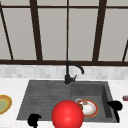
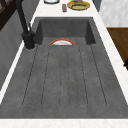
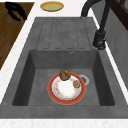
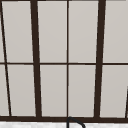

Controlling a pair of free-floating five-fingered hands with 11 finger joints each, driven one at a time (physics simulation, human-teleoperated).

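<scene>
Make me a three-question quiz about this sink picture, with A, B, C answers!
1. Where is the red-rimmed plate?
A. In the sink basin
B. On the counter
C. On the windowsill

2. What colour is the faucet?
A. Silver
B. Black
C. Gold

3. What is the left robot hand holding?
A. The plate
B. A cup
C. Nothing

Answers:
1. A, the right side view shows the plate lying flat on the basin floor beside the drain.
2. B, the spout and base are black in the front view.
3. C, it hangs at the sink's front edge, curled, with nothing in it.
</scene>
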